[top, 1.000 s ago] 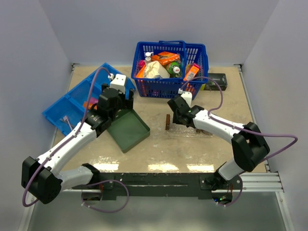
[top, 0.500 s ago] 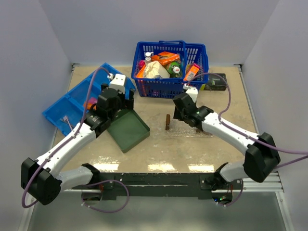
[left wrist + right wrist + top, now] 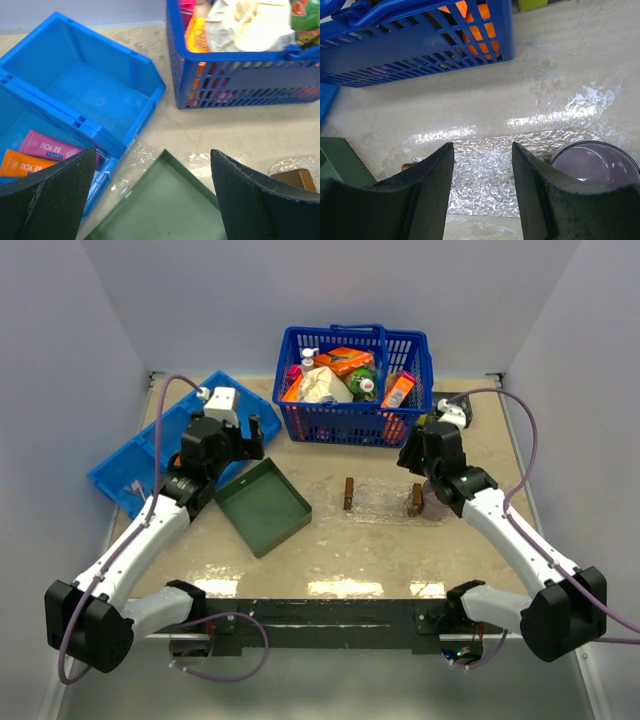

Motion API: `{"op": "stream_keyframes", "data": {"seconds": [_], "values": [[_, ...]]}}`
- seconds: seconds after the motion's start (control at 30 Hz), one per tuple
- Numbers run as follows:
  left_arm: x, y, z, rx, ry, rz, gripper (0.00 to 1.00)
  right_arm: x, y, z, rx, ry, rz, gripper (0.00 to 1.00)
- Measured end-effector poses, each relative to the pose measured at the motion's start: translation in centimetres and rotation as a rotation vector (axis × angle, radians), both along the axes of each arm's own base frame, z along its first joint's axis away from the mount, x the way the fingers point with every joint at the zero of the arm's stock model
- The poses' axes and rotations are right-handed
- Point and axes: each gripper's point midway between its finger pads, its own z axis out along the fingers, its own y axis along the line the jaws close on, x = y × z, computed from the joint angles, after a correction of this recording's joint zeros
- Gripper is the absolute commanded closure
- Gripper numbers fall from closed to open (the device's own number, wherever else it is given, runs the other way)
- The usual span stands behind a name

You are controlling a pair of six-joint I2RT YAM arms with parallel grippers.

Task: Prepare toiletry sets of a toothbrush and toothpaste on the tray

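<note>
- The tray (image 3: 383, 504) lies flat on the table (image 3: 330, 550), its long side running across. I judge it is set there so that either arm can reach it. No toiletry set lies on it, so the task looks barely begun.
- There is one tray, with two wooden handles (image 3: 349, 493), one at each short end.
- The toothpaste (image 3: 55, 147) is well left of the tray and counts two: a pink tube (image 3: 45, 144) and an orange tube (image 3: 22, 162). They lie flat, side by side, in one compartment of the blue divided bin (image 3: 100, 95), seemingly stock waiting to be fetched.
- I cannot make out a toothbrush, so I cannot count any.
- The left gripper (image 3: 152, 152) hovers left of the tray, over the bin's near edge. Its fingers are spread wide and hold nothing, which probably readies it to go down for a tube.
- The right gripper (image 3: 482, 145) hangs above the tray's far edge, fingers apart and empty. This may keep it ready to help place things there.
- One purple mug (image 3: 597, 165) stands upright at the tray's right end. I cannot tell whether it is on the tray or just beside it.
- One dark green tray (image 3: 264, 505) sits left of the tray, between it and the bin.
- One blue basket (image 3: 355, 375) stands behind the tray, its contents too jumbled to count.
</note>
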Motion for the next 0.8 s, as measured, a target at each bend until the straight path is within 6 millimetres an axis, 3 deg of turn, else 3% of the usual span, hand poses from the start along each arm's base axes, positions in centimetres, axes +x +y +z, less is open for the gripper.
{"op": "stream_keyframes", "data": {"seconds": [0.33, 0.43, 0.57, 0.67, 0.7, 0.8], "values": [[0.6, 8.8, -3.8, -0.142, 0.117, 0.235, 0.00, 0.1, -2.0, 2.0, -0.072, -0.057, 0.011, 0.43], [0.5, 10.5, -4.6, -0.164, 0.157, 0.308, 0.01, 0.0, -2.3, 2.8, -0.088, -0.082, 0.015, 0.43], [1.3, 11.8, -5.4, -0.234, 0.209, 0.411, 0.09, -0.1, -2.5, 3.7, -0.107, -0.113, 0.021, 0.43], [2.2, 12.4, -5.4, -0.291, 0.208, 0.490, 0.20, -0.1, -2.6, 4.2, -0.116, -0.128, 0.029, 0.43], [2.4, 12.6, -5.4, -0.302, 0.205, 0.510, 0.29, -0.2, -2.6, 4.2, -0.118, -0.131, 0.031, 0.43], [3.5, 13.3, -5.7, -0.326, 0.199, 0.579, 0.37, -0.1, -2.6, 4.6, -0.118, -0.147, 0.037, 0.43]]}}
